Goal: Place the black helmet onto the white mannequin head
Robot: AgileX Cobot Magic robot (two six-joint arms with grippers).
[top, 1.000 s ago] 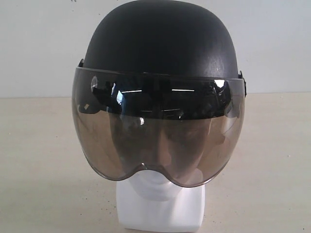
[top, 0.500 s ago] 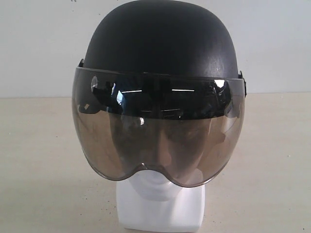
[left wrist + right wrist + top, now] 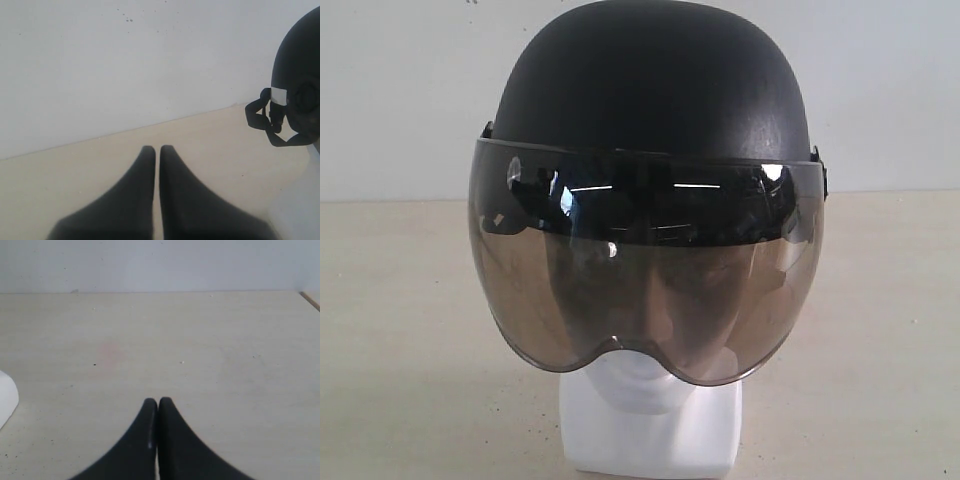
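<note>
Ok so the black helmet (image 3: 650, 90) is sitting on the white mannequin head (image 3: 650, 435), square on and facing the outside camera. The smoky visor (image 3: 645, 270) is flipped down over the face, and I can dimly make out the nose and eyes through the tint. Below the visor's lower edge only the white chin and the blocky neck base poke out. The whole thing stands on the pale table (image 3: 400, 350) with a plain white wall (image 3: 400, 90) behind it.

My left claw (image 3: 158, 150) is pressed together, the two black fingers (image 3: 135, 200) side by side with just a hairline slit between them, pinching nothing. It hangs over the tabletop, apart from the helmet. From that wrist camera I see the helmet's side: the round pivot (image 3: 302, 97), a white label (image 3: 278, 95) and the black strap (image 3: 260, 117) looping loose beside the shell.

My right claw (image 3: 158, 402) is the same deal, tips touching, gripping nothing, over the table. There's something white and rounded (image 3: 6, 397) at the very edge of that wrist view. Can't tell what it is from there.
</note>
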